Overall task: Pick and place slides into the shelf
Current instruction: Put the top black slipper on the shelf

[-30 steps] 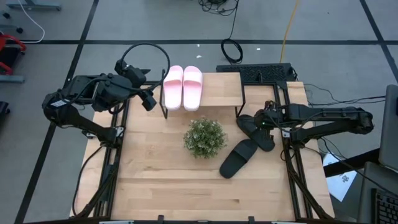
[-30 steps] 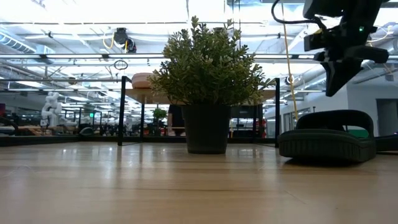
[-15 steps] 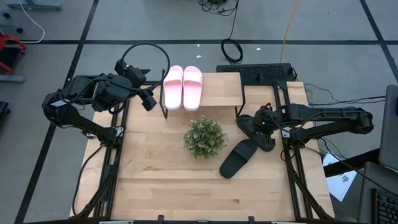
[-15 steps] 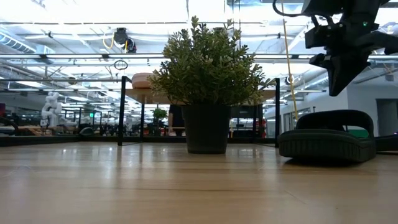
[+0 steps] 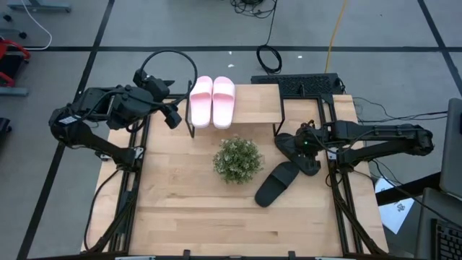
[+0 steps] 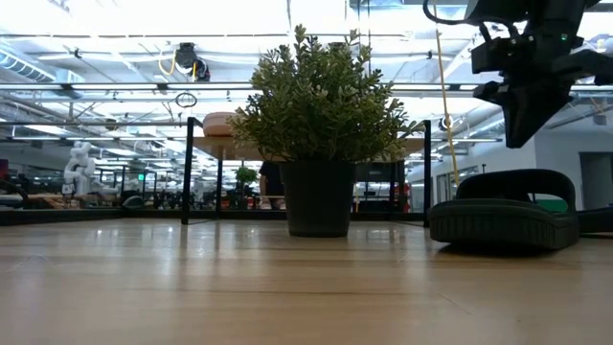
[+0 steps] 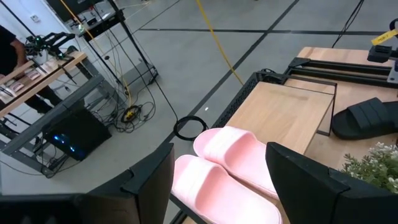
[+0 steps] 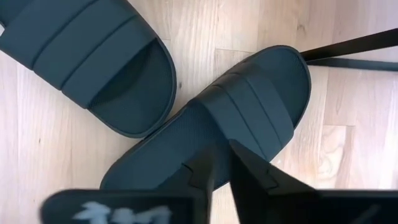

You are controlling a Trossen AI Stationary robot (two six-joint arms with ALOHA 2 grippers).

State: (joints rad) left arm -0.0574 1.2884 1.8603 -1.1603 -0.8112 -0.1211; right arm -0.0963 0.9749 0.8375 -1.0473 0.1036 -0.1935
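Two light pink slides (image 5: 212, 102) lie side by side, soles down, on the left part of the shelf's plank top (image 5: 253, 105); they also show in the left wrist view (image 7: 236, 168). Two black slides lie on the table: one (image 5: 296, 152) by the shelf's right legs, the other (image 5: 276, 184) nearer the front. My right gripper (image 8: 222, 171) hangs over the first black slide (image 8: 249, 112), pointing down, with a narrow gap between its fingers and clear of the slide (image 6: 503, 211). My left gripper (image 7: 221, 186) is raised left of the shelf, partly open and holding nothing.
A potted green plant (image 5: 238, 159) stands mid-table, between the shelf and the nearer black slide. The shelf's thin black legs (image 8: 348, 50) stand close to the slide under my right gripper. Bare wood lies toward the table's near edge (image 5: 216, 224).
My right gripper has rolled and tipped a little about its wrist while staying above the black slide. The slides and my left gripper have kept still.
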